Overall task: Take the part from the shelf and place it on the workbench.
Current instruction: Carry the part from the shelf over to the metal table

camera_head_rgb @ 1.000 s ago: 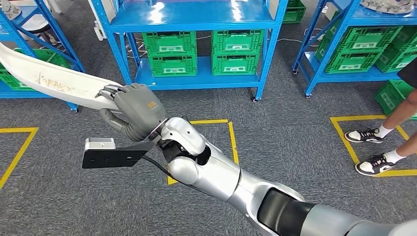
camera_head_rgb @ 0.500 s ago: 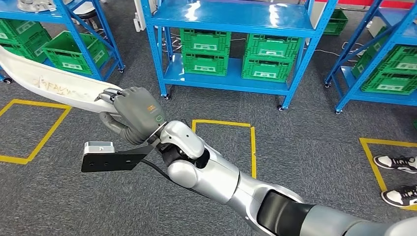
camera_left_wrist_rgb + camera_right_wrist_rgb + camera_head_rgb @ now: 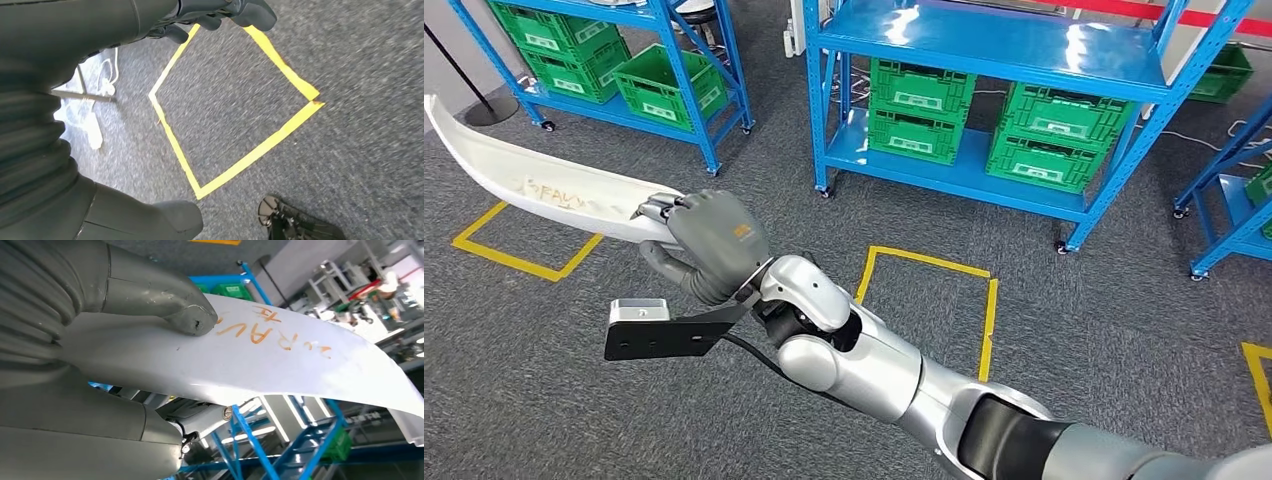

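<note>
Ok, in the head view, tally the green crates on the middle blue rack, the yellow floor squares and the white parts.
Green crates: 4
Yellow floor squares: 3
White part: 1
Total: 8

The head view looks forward and down over the right hand [image 3: 709, 245] toward blue shelves [image 3: 984, 60]. The right wrist view sits close behind that hand, sharing its white part [image 3: 280, 357]. The left wrist view faces the floor [image 3: 350, 150].
</note>
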Robot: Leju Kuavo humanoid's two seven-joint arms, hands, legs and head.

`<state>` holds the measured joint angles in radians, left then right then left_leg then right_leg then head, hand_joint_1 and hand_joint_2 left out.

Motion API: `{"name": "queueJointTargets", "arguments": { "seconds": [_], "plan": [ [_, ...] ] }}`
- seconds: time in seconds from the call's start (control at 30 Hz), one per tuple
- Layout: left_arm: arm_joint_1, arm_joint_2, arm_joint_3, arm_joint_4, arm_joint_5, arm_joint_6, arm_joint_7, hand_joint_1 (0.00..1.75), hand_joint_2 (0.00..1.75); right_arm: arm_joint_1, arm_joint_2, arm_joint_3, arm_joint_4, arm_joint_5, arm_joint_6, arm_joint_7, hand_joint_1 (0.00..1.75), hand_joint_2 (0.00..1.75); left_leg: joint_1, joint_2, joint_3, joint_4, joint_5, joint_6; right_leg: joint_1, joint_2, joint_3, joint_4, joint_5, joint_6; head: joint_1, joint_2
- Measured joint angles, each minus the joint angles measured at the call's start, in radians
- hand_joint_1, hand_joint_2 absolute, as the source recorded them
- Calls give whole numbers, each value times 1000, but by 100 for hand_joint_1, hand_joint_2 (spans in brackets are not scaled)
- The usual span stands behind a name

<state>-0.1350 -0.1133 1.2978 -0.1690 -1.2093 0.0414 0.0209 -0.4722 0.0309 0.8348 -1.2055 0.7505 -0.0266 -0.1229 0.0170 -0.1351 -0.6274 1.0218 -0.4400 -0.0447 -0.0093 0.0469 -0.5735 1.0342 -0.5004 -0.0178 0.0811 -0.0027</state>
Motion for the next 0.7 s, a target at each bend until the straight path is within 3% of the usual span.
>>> {"name": "queueJointTargets", "arguments": {
  "seconds": [0.07,0.13,0.2,0.23,0.3,0.37,0.4,0.43,0.5,0.57,0.63,0.7],
  "plan": [
    [1,1,0,1,3,4,0,0,175,-7,3,1,0,-5,-1,-5,175,175,-3,54,-24,43,-28,-9,-2,-27,5,-11,6,-14,-3,0],
    [-2,0,0,1,5,8,-1,0,175,-10,4,1,2,-11,-2,-10,175,175,-4,113,-79,161,-94,-16,1,-56,6,-14,6,-22,-6,0],
    [-2,0,0,1,6,10,-2,0,175,-10,4,1,6,-18,-3,-11,175,175,-1,127,-122,261,-133,-22,3,-86,5,-13,4,-24,-7,0],
    [-1,1,0,1,6,10,-4,0,175,-10,4,1,7,-21,-5,-12,175,175,-1,130,-120,264,-126,-23,3,-101,5,-12,4,-24,-7,0],
    [-1,3,0,1,6,13,-7,0,175,-10,3,1,9,-23,-10,-12,175,175,-1,152,-57,159,-71,-21,4,-127,7,-11,0,-21,-7,0],
    [-5,4,0,0,6,15,-11,0,175,-11,3,1,9,-22,-16,-13,175,175,-7,202,14,35,-29,-9,9,-150,11,-9,-6,-13,-6,0],
    [-7,5,0,0,6,15,-11,0,175,-11,3,1,9,-21,-18,-13,175,175,-10,217,31,3,-20,-1,11,-160,13,-8,-8,-8,-5,0],
    [-8,5,0,0,6,15,-12,0,175,-11,3,2,9,-19,-19,-13,175,175,-13,217,32,-4,-20,7,13,-170,15,-9,-9,-4,-5,0],
    [-7,6,0,0,7,15,-11,0,175,-14,3,2,9,-18,-19,-13,175,175,-12,191,29,-8,-13,19,12,-182,19,-10,-12,7,-4,0],
    [-8,6,0,0,8,16,-11,0,175,-21,4,4,11,-16,-19,-14,175,175,-6,166,30,-16,-6,33,8,-138,6,27,-39,17,-3,0],
    [-11,6,0,0,11,19,-12,0,175,-25,1,7,18,-14,-19,-14,175,175,-3,139,28,-19,-2,42,3,-73,-48,142,-98,23,-2,0],
    [-12,7,0,0,16,25,-12,0,175,-24,-3,10,25,-13,-19,-12,175,175,-3,109,24,-17,-1,45,2,-51,-110,260,-139,26,-1,0]
  ]
}}
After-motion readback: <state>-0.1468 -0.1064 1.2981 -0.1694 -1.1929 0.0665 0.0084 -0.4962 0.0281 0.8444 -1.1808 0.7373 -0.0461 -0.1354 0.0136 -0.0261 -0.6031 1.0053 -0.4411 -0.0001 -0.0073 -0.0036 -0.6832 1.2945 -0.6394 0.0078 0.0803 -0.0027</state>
